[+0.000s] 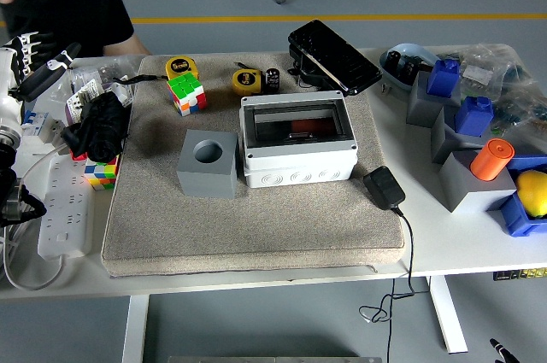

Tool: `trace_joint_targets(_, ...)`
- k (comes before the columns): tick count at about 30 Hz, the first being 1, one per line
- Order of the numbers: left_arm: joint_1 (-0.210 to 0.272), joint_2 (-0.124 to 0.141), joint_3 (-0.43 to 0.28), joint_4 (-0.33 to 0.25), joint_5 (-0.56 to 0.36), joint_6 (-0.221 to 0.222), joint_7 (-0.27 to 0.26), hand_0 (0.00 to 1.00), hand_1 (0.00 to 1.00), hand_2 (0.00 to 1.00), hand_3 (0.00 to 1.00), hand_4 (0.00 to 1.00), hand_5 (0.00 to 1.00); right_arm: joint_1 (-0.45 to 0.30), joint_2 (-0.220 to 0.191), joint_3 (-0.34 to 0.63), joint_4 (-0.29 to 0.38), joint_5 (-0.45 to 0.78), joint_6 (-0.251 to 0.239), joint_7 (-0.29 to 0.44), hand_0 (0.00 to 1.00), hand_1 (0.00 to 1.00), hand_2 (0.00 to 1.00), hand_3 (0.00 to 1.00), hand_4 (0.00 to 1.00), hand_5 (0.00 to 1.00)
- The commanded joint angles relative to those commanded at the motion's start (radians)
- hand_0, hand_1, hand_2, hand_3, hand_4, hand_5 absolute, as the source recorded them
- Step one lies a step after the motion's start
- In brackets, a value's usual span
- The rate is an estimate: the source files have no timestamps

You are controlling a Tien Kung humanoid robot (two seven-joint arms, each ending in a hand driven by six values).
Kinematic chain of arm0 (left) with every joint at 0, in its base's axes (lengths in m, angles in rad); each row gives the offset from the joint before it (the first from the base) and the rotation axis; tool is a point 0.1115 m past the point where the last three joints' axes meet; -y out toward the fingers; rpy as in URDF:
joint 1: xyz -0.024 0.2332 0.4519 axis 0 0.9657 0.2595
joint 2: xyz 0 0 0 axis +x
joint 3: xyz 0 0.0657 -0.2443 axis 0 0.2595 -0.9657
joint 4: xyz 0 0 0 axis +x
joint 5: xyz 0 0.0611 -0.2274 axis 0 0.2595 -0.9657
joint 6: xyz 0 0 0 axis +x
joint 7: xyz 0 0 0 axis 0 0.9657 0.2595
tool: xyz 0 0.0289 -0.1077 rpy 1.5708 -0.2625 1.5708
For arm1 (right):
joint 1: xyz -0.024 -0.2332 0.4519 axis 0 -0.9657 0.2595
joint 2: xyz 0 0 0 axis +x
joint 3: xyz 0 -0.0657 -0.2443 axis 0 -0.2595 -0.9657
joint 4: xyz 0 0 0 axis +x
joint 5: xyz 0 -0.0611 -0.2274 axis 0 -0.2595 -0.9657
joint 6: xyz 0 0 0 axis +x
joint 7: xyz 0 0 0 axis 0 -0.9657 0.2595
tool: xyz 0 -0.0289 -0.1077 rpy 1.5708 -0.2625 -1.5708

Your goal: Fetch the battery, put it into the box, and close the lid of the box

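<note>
You have the grey junction box (297,144) sitting near the centre of the beige mat (256,218) on the white tabletop (461,239), with its tinted lid (296,118) lying flat over the opening. Through that lid you can make out a dark object with a reddish edge inside, which may be the battery (301,131); the view is too dim to confirm it. Just left of the box stands a grey cube block (208,163) with a round hole in its top. Behind it lie a Rubik's cube (186,92) and two yellow tape measures (180,66), with a black tray (334,56) tilted at the mat's far edge. A black power adapter (384,187) rests at the mat's right edge, close to the box's front right corner. Your left hand (34,55) is at the far left edge, well apart from the box, fingers extended and holding nothing. Only a fingertip of your right hand appears, at the bottom right corner. A person in a black top (64,0) stands at the far left corner.
</note>
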Motion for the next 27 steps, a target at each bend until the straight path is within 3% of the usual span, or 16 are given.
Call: trace_joint_targets(27,-0.008,0.007,-0.005,-0.001,0.007,-0.014,0.011,0.774,0.763,0.731,0.735,0.998,0.518,0.009,-0.003,0.008,0.001,-0.006,0.000,-0.004,0.703,0.684,0.683,0.586,0.971,0.496)
